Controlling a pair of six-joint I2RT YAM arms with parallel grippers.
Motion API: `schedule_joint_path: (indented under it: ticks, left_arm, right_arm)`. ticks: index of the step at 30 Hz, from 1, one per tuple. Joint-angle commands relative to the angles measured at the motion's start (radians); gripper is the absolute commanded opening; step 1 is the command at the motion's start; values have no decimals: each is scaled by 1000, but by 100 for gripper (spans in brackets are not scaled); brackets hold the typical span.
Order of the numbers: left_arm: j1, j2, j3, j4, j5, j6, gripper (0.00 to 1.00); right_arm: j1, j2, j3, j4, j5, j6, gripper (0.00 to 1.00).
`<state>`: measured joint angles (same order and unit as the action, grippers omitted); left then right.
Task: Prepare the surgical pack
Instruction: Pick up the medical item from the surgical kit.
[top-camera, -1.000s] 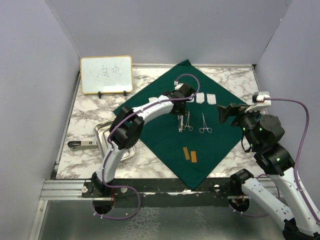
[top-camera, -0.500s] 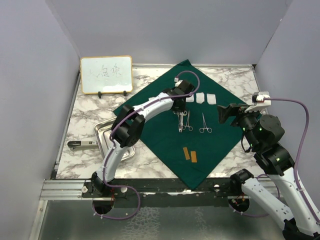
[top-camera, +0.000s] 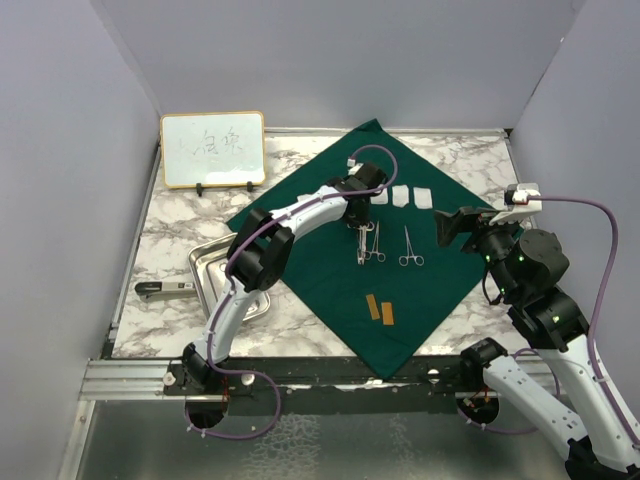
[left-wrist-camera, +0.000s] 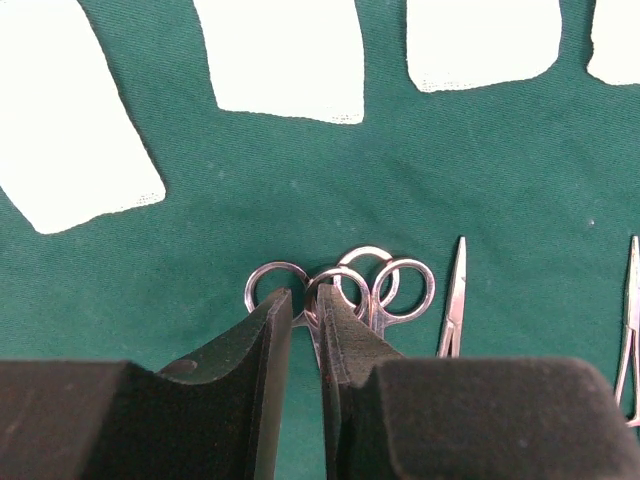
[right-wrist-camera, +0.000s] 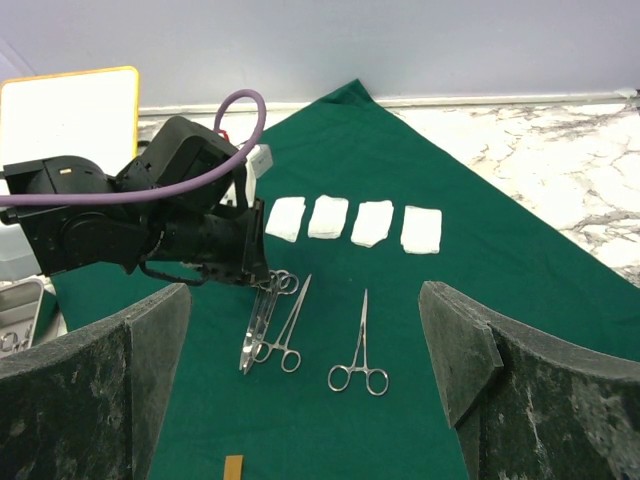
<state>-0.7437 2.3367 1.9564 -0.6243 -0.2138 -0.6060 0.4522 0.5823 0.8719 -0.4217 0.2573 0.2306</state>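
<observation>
Now, your left end effector (left-wrist-camera: 305, 305) is pinched almost closed on the silver ring-handled scissors (left-wrist-camera: 250, 291), mid-way across the dark green fabric drape (left-wrist-camera: 200, 230); their loops overlap the neighbouring silver forceps (left-wrist-camera: 428, 292), so lifting could drag both.

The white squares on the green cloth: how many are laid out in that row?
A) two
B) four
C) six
B: the right wrist view shows four gauze squares side by side on the green drape, just beyond the silver instruments.
</observation>
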Motion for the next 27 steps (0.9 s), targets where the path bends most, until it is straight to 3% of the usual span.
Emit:
schedule_joint_path:
  ticks: [1, 10, 16, 27]
  left_arm:
    - [2, 21, 18, -19, -10, 11, 22]
    - [2, 44, 19, -18, 12, 3, 23]
    - [3, 12, 14, -19, -16, 11, 11]
    - [0, -73, 31, -20, -8, 18, 5]
  right_arm:
    - [5, -1, -8, 7, 22, 3, 100]
    - [5, 0, -8, 10, 22, 2, 100]
    - [5, 2, -7, 11, 21, 2, 100]
    - [5, 2, -8, 13, 19, 1, 100]
